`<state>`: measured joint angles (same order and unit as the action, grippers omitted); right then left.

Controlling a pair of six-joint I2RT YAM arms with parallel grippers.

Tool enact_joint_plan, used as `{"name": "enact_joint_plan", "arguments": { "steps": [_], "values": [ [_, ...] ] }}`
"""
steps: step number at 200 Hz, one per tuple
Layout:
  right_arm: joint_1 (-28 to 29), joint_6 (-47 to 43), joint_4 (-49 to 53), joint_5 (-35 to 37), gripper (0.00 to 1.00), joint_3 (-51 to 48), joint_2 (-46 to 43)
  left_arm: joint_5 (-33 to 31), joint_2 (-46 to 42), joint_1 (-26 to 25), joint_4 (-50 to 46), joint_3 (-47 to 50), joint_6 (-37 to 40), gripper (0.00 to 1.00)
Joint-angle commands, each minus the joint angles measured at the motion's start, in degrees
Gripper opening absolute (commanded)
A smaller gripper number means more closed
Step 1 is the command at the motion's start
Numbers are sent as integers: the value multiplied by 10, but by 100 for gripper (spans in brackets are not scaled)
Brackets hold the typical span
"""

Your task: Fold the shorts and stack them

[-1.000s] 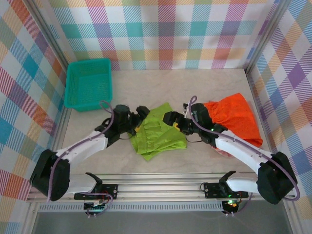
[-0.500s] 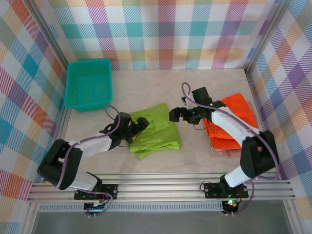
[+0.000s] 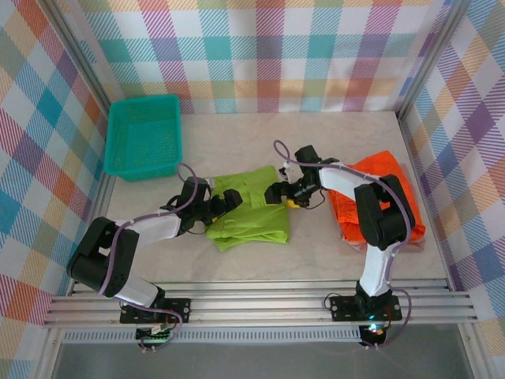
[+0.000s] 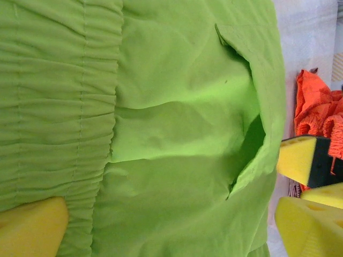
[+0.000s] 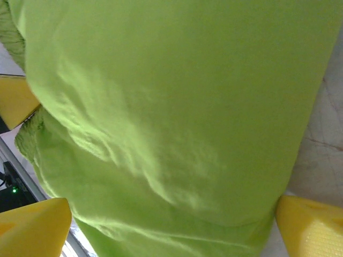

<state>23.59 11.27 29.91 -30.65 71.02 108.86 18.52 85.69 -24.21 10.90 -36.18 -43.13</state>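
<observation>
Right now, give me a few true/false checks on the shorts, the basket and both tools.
1. The left tool and the right tool are both open. True.
2. The lime green shorts are stacked on the orange shorts. False: they lie apart on the table, green in the middle, orange to the right.
3. The orange shorts are in the teal basket. False: the basket stands at the far left and the orange shorts lie on the table at the right.
4. Both tools are at the lime green shorts, one on each side. True.
</observation>
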Motion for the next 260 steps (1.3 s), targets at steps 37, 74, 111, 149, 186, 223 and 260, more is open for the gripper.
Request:
{"name": "enact_joint_plan", "arguments": {
  "steps": [37, 74, 111, 149, 186, 223, 260],
  "values": [
    [-2, 39, -57, -20, 93, -4, 20, -9, 40, 6, -101, 34, 17, 100],
    [-3, 45, -51, 8, 91, 1, 31, -9, 40, 6, -99, 33, 14, 100],
    [-2, 60, -61, 3, 85, 4, 41, -10, 40, 6, -97, 34, 12, 100],
    [17, 75, -63, -4, 71, 17, 68, -9, 47, 6, -94, 30, 8, 100],
    [31, 92, -84, -18, 54, 15, 68, -8, 47, 6, -93, 29, 6, 100],
    [37, 90, -79, -8, 30, 20, 69, -9, 37, 6, -90, 32, 2, 100],
    [41, 71, -53, 31, 0, 23, 32, -18, -13, 6, -89, 34, -5, 100]
  ]
}}
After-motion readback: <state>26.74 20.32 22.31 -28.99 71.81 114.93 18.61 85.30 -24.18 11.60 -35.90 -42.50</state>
